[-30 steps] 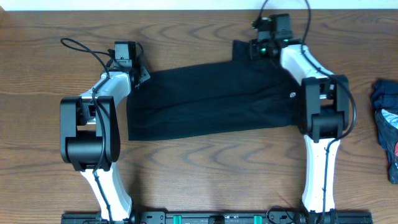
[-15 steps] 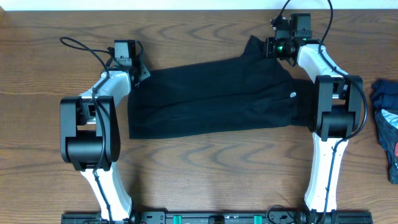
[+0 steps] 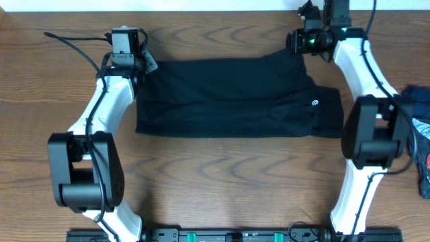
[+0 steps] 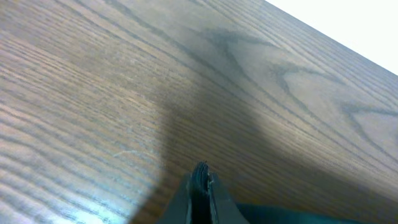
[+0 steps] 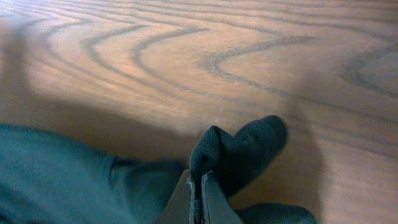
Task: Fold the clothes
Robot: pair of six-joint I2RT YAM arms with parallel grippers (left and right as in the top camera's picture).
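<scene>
One black long-sleeved top of soft fabric (image 3: 228, 97) lies spread sideways across the middle of the brown wooden table (image 3: 222, 175). One heap of dark blue cloth (image 3: 422, 144) sits apart at the table's right edge. Of the two grippers, the left gripper (image 4: 200, 179) has its jaws pressed together on the top's far left corner, and the right gripper (image 5: 200, 179) is closed tight, pinching a raised fold at the far right corner.
</scene>
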